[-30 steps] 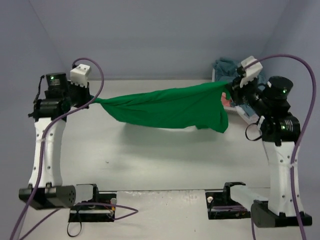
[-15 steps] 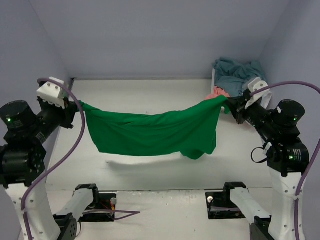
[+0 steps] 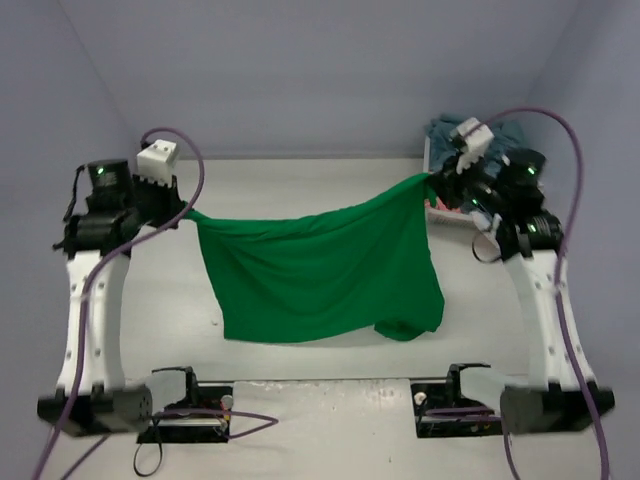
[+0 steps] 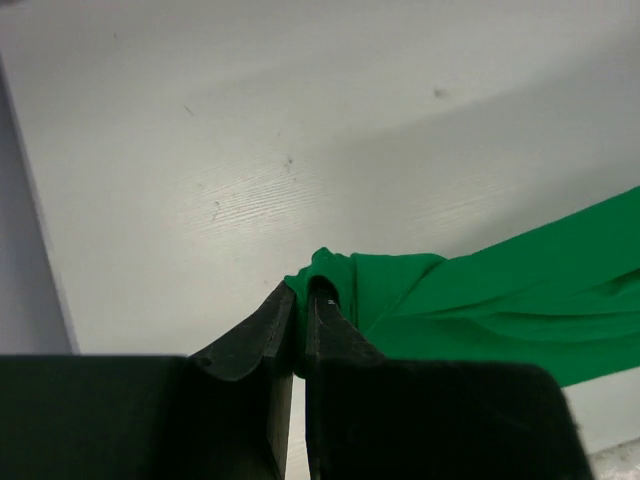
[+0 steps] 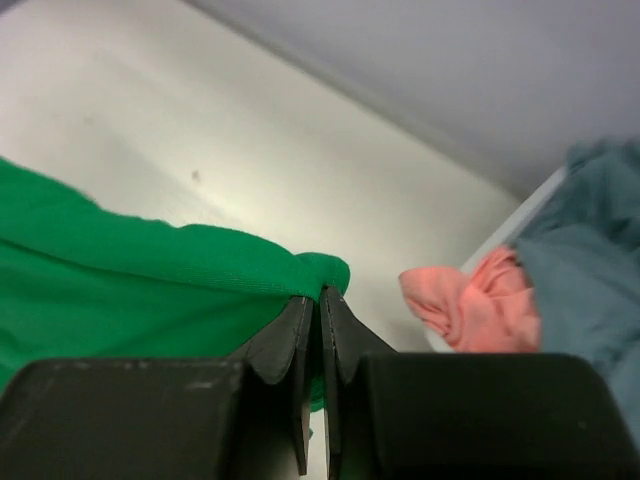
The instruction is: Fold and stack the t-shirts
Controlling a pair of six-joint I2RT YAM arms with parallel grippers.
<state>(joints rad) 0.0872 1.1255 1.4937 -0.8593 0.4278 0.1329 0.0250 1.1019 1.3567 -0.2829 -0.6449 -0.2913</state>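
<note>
We're standing in a robotics lab cell, no question: the left arm [image 3: 80, 340] and right arm [image 3: 548, 320] are bolted at the near edge of a bare white table [image 3: 300, 180]. Purple cables [image 3: 203, 172] loop off them, and plain grey-blue walls [image 3: 320, 70] box the whole bench in.

Table [image 3: 300, 190]: white, matte, faint wood grain; a few dark specks seen from my left wrist camera. Basket [image 3: 427, 152]: white, at the table's 2 o'clock, against the back wall [image 3: 300, 70]. Walls plain grey-blue at 12, 3 and 9 o'clock.
</note>
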